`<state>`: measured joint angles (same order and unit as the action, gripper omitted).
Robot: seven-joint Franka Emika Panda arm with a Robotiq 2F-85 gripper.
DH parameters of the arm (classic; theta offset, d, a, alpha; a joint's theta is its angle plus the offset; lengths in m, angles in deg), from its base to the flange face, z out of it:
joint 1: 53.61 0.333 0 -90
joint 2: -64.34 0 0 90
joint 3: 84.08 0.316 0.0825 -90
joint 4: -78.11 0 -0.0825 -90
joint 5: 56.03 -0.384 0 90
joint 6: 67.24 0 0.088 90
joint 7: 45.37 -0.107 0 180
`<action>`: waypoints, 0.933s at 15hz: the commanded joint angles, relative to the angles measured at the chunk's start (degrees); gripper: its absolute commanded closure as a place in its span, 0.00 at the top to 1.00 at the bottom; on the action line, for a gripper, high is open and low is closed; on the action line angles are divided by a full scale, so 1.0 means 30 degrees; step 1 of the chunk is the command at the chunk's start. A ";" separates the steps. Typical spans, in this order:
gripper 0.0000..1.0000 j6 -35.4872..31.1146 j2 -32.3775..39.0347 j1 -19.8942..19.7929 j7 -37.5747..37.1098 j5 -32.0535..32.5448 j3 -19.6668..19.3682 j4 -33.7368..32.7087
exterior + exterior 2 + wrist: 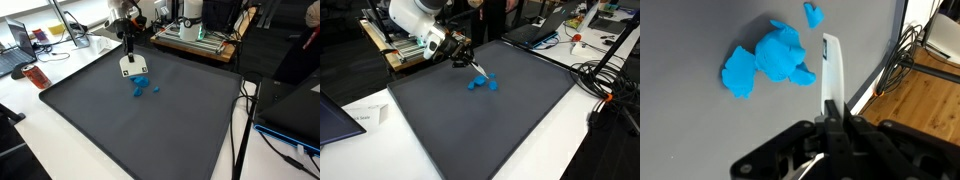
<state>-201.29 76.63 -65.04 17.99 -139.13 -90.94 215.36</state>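
My gripper [832, 113] is shut on a flat white tool [830, 68], seen edge-on in the wrist view as a thin blade pointing away from the jaws. The tool [130, 68] slants down from the gripper [128, 48], still above the dark grey mat [150, 130]. A blue lump [765, 62] lies just left of the blade, close to its side. A small blue piece [814, 14] lies beyond the blade's tip. In both exterior views the blue pieces [139, 83] [476, 84] sit right by the tool's lower end [480, 71], under the gripper [464, 59].
The mat [480, 130] covers most of a white table. A laptop [14, 42] and a red object [33, 76] lie beyond one edge, and cables [605, 80] run past another. Lab equipment [200, 35] stands behind the arm. A paper sheet [365, 118] lies by the mat's corner.
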 commanded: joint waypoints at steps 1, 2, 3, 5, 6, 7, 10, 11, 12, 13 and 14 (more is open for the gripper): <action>0.01 -0.1336 -0.1415 0.0749 0.0735 -0.1128 -0.0109 0.1289; 0.01 -0.1633 -0.1576 0.0894 0.0719 -0.1218 -0.0084 0.1432; 0.01 -0.2200 -0.1783 0.1099 0.0551 -0.1220 -0.0048 0.1574; 0.01 -0.3271 -0.2345 0.1500 0.0271 -0.0999 0.0076 0.1927; 0.01 -0.3840 -0.2601 0.1694 0.0101 -0.0814 0.0149 0.2062; 0.01 -0.4542 -0.2842 0.1941 -0.0162 -0.0550 0.0259 0.2208; 0.01 -0.6628 -0.3511 0.2618 -0.0601 -0.0250 0.0713 0.2637; 0.01 -0.7246 -0.3770 0.2861 -0.0756 -0.0155 0.0860 0.2815; 0.01 -0.7883 -0.3964 0.3084 -0.0962 -0.0029 0.1023 0.2955; 0.01 -0.8581 -0.4151 0.3292 -0.1122 0.0019 0.1185 0.3085; 0.01 -0.9274 -0.4341 0.3502 -0.1297 0.0045 0.1353 0.3231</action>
<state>-224.07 67.46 -56.12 16.79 -140.46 -88.13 222.13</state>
